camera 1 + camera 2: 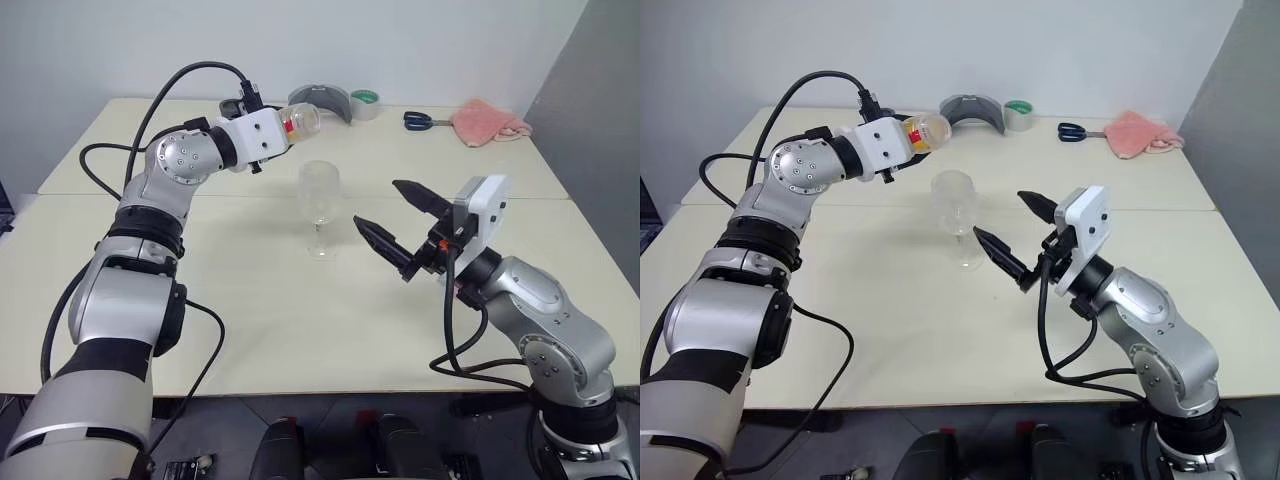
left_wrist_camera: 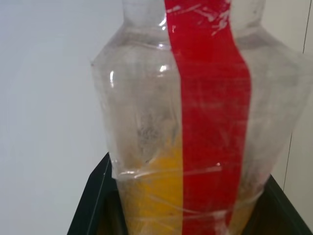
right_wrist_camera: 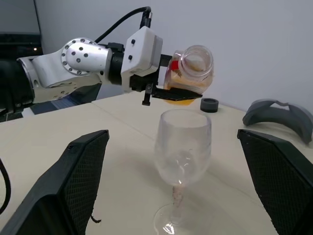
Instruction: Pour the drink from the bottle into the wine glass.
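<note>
The left tool [image 1: 283, 135] is clenched around the small clear plastic bottle with a red vertical label stripe [image 1: 300, 122], holding it roughly level, lying on its side in the air above the pale cream bench [image 1: 250, 310]. The bottle's open wide mouth points away from the tool and sits above and a little behind the rim of the clear stemmed wine glass [image 1: 320, 208]. In the left wrist view the tool's two black fingers [image 2: 90, 205] press on either side of the bottle's lower body, and the translucent orange-yellow drink [image 2: 156, 186] pools in the part of the bottle nearest the tool. From the right wrist view the drink lies along the bottle's lower side, short of the mouth, and the glass looks empty.

The wine glass stands upright on its round foot near the middle of the bench, between the two arms. The right tool [image 1: 385, 212] is released, its black fingers spread wide, hovering just beside the glass at bowl and stem height without touching it.

At the far edge of the bench lie a grey curved object [image 1: 322, 100], a roll of tape [image 1: 365, 103], blue-handled scissors [image 1: 425, 121] and a pink cloth [image 1: 487, 122]. A small dark cap-like ring [image 3: 209, 105] rests on the bench behind the glass.
</note>
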You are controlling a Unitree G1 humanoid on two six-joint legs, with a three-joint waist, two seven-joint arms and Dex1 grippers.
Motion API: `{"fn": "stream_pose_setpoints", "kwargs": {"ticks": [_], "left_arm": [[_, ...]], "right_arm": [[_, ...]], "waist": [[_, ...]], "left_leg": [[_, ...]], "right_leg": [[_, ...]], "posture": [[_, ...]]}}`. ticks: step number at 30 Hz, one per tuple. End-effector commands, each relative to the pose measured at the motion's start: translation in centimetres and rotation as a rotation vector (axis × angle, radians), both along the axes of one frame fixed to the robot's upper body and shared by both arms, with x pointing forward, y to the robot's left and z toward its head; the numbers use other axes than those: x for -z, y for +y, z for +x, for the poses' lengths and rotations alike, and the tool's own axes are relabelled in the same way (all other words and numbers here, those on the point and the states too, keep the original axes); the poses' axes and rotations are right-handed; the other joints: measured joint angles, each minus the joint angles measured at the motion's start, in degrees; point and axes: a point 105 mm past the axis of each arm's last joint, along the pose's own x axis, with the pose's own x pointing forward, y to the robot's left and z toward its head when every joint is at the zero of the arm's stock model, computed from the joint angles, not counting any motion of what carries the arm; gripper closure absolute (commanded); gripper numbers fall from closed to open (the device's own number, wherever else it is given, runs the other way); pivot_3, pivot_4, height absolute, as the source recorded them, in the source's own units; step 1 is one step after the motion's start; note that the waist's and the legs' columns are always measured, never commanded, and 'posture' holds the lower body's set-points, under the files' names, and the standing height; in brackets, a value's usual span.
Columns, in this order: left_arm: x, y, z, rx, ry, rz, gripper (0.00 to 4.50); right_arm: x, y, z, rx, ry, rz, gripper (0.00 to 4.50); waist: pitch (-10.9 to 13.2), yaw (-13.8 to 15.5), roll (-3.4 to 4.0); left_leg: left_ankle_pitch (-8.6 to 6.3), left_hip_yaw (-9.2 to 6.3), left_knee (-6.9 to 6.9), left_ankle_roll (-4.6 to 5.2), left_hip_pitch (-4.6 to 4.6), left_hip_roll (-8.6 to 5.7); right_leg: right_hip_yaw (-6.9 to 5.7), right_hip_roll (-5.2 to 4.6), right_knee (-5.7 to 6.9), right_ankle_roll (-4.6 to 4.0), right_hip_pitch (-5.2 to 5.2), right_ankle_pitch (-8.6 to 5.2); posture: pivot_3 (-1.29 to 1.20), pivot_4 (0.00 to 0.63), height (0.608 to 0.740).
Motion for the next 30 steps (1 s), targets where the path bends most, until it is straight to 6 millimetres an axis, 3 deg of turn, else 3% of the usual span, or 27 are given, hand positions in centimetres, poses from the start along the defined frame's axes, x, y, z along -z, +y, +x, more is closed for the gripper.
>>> {"fn": "stream_pose_setpoints", "kwargs": {"ticks": [1, 15, 30], "left_arm": [[-2.8, 0.0, -0.3, 0.006, -0.104, 0.037, 2.76], [-4.4, 0.9, -0.5, -0.026, -0.214, 0.208, 2.76], [-4.5, 0.0, -0.7, 0.007, -0.267, 0.288, 2.76]], "right_arm": [[-0.4, -0.1, -0.7, -0.009, -0.065, 0.001, 0.00], [1.0, -0.9, -1.6, -0.026, -0.069, -0.035, 0.00], [0.9, -1.0, -1.6, -0.023, -0.068, -0.044, 0.00]], "waist": [[0.0, 0.0, 0.00], [0.0, 0.0, 0.00], [0.0, 0.1, 0.00]], "left_leg": [[0.00, 0.00, 0.00, 0.00, 0.00, 0.00], [0.00, 0.01, 0.01, 0.00, -0.01, 0.00], [0.00, 0.01, 0.02, 0.00, -0.01, -0.01]], "right_leg": [[0.00, 0.00, 0.00, 0.00, 0.00, 0.00], [-0.01, -0.01, 0.01, 0.00, 0.00, 0.00], [-0.01, -0.02, 0.02, 0.00, 0.00, 0.00]], "posture": [[0.00, 0.150, 0.740], [0.00, 0.150, 0.740], [0.00, 0.150, 0.740]]}}
